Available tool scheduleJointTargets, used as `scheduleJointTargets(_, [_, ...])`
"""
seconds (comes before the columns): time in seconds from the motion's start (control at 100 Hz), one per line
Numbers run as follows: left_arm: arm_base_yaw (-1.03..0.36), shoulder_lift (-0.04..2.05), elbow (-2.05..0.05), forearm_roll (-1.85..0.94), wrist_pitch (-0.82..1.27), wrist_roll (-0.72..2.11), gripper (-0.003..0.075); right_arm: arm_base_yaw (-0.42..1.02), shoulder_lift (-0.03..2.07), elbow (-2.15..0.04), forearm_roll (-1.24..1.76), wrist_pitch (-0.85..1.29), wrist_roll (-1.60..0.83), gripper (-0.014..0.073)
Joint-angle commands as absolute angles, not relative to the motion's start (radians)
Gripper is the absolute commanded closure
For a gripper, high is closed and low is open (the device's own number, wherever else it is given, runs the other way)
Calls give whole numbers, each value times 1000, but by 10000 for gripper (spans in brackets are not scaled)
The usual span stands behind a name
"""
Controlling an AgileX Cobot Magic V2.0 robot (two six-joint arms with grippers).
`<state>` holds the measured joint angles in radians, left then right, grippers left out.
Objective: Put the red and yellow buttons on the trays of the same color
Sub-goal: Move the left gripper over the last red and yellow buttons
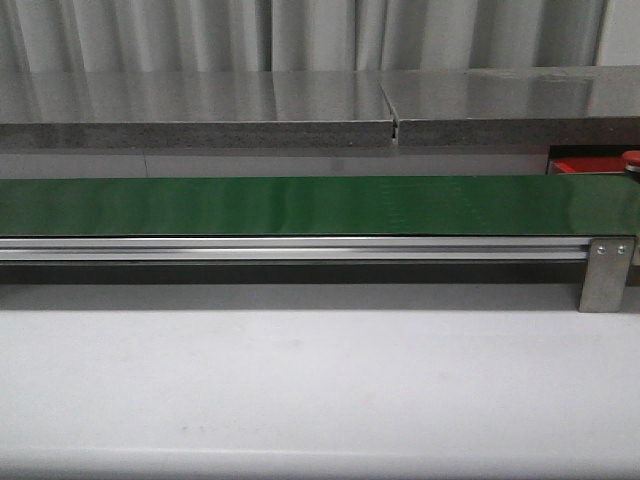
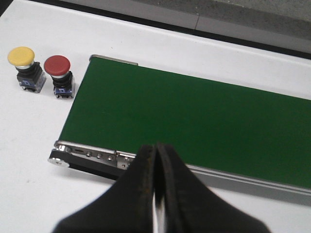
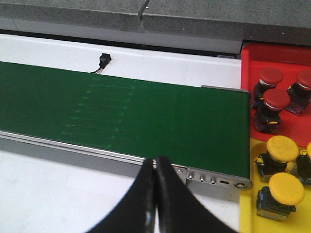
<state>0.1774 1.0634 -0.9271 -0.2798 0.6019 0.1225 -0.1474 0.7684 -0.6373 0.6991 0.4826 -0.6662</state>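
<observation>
In the left wrist view a loose yellow button and a loose red button stand side by side on the white table, just off the belt's end. My left gripper is shut and empty, hanging over the belt's near rail, well apart from both. In the right wrist view a red tray holds three red buttons, and a yellow tray holds yellow buttons. My right gripper is shut and empty near that belt end. A corner of the red tray shows in the front view.
A long green belt on an aluminium rail crosses the table, with a metal bracket at its right end. A grey stone ledge runs behind it. A small black connector lies behind the belt.
</observation>
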Motion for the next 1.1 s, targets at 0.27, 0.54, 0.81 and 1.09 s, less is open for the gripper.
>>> scheduleJointTargets(0.27, [190, 1244, -1131, -308, 500, 110, 741, -146, 763, -663, 726, 424, -677, 711])
scheduleJointTargets(0.54, [274, 1423, -1309, -345, 615, 110, 447, -146, 763, -663, 726, 420, -677, 711])
scheduleJointTargets(0.81, [339, 1525, -1394, -352, 622, 56, 82, -146, 763, -663, 726, 409, -677, 711])
scheduleJointTargets(1.09, [399, 1682, -1516, -352, 737, -48, 115, -146, 763, -663, 726, 402, -677, 711])
